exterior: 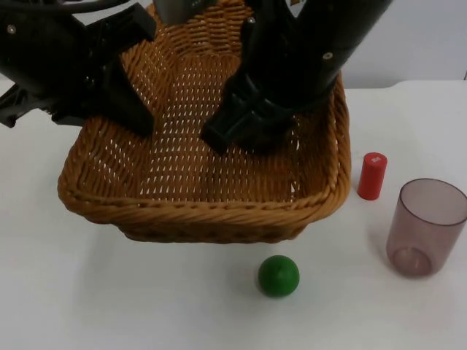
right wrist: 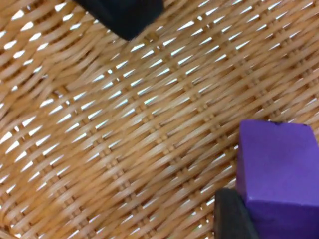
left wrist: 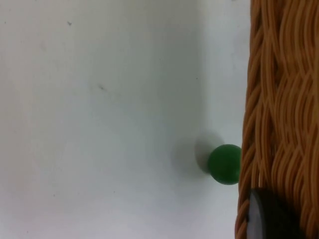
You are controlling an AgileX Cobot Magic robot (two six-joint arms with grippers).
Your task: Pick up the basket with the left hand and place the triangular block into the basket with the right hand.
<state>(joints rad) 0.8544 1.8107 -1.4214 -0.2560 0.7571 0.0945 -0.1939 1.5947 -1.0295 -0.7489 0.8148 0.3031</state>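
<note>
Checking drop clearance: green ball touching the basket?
Apart. Top view shows bare table between the green ball and the lifted basket, held by the left end effector.

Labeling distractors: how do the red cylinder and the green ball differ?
Colour: red cylinder versus green ball.
Shape: the cylinder is a short post standing upright; the ball is round.
Place: the cylinder stands right of the basket, next to the tinted cup; the ball lies in front of the basket.
Shared: both rest on the white table, untouched.

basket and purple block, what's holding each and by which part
The left gripper holds the wicker basket by its left rim. The right gripper, over the basket, pinches the purple block by its sides.
</note>
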